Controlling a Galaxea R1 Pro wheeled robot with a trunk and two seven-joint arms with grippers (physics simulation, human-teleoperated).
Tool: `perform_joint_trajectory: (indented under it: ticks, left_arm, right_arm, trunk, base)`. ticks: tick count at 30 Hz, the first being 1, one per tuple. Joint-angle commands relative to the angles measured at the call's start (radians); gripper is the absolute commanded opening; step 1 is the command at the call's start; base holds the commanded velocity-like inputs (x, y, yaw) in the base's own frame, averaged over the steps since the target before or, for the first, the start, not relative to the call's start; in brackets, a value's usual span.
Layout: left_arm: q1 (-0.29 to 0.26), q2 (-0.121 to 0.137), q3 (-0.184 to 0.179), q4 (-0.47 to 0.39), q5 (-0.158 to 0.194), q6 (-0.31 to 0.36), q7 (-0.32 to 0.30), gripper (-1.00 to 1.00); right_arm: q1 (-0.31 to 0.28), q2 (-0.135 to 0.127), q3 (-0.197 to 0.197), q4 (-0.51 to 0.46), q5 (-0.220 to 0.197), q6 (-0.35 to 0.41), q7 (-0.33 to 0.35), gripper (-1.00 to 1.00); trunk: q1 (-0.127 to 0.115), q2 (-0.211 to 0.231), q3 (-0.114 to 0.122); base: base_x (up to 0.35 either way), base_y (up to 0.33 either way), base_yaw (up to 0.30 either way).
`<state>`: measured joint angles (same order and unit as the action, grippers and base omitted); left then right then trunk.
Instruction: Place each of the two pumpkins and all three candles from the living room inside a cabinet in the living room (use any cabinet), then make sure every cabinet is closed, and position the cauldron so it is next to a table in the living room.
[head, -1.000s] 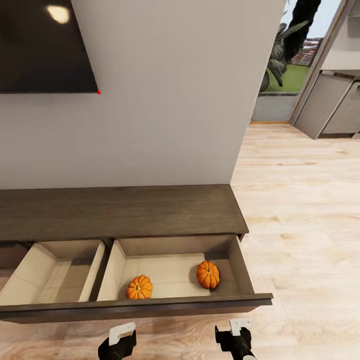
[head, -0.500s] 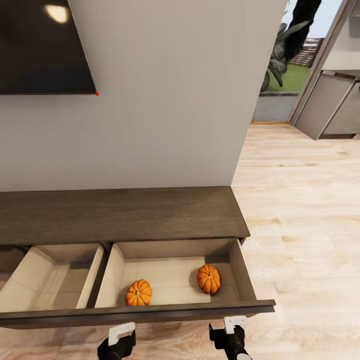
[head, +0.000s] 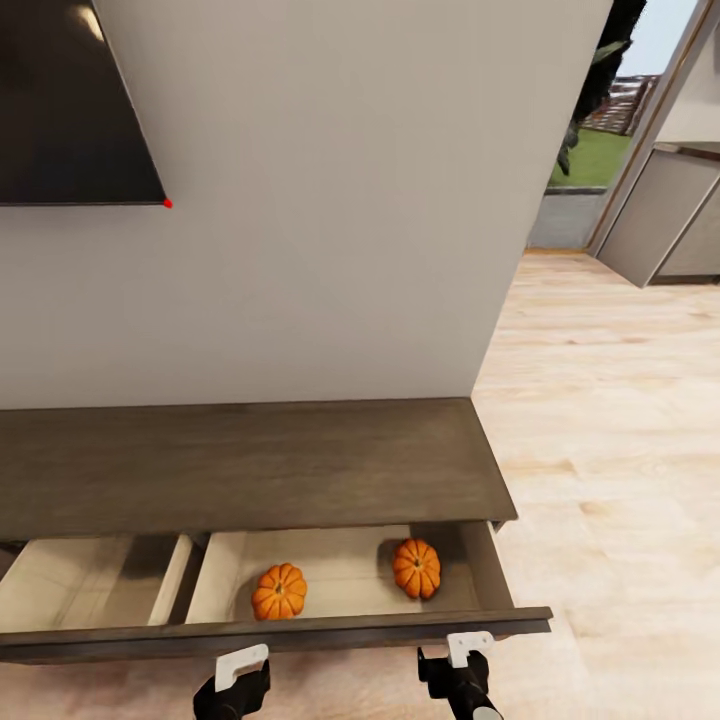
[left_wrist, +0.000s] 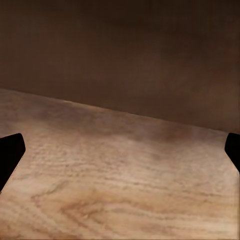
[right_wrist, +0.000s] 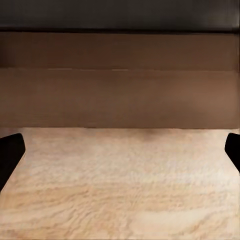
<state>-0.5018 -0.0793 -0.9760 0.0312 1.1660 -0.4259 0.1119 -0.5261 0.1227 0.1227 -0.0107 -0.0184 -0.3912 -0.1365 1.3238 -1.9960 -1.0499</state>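
Inside the cabinet (head: 250, 465) drawer (head: 340, 575) sit 2 pumpkins (head: 279, 592) (head: 416, 568); both grippers' fingers (left_wrist: 11, 152) (right_wrist: 11, 150) spread.

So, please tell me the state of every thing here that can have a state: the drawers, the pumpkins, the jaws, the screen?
Right drawer: pulled out partly, two pumpkins inside.
Left drawer: pulled out partly, nothing visible inside.
Left pumpkin: upright on the drawer floor, near the front.
Right pumpkin: upright, near the right wall.
Left gripper: jaws open, holding nothing.
Right gripper: jaws open, holding nothing.
Wall screen: dark.
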Motion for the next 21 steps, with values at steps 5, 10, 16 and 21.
perform_joint_trajectory:
  ticks: [5, 10, 16, 21]
  left_arm:
    - [0.0, -0.001, -0.027, -0.001, -0.013, 0.001, 0.003, 1.0]
    - [-0.001, -0.002, -0.032, -0.002, -0.016, 0.001, 0.008, 1.0]
    - [-0.001, -0.002, -0.123, -0.002, -0.093, 0.004, 0.024, 1.0]
    - [-0.001, -0.001, -0.128, -0.002, -0.098, 0.004, 0.026, 1.0]
  right_arm:
    - [0.0, 0.001, 0.0, 0.0, 0.0, 0.0, 0.0, 1.0]
    - [0.0, 0.002, 0.0, 0.0, 0.0, 0.0, 0.0, 1.0]
    - [0.0, 0.0, 0.0, 0.0, 0.0, 0.0, 0.0, 1.0]
    - [0.0, 0.0, 0.0, 0.0, 0.0, 0.0, 0.0, 1.0]
  trunk:
    - [0.0, 0.0, 0.0]
    - [0.0, 0.0, 0.0]
    - [0.0, 0.0, 0.0]
    - [0.0, 0.0, 0.0]
  base:
    - [0.335, 0.0, 0.0]
    - [0.335, 0.0, 0.0]
    - [0.335, 0.0, 0.0]
    - [0.328, 0.0, 0.0]
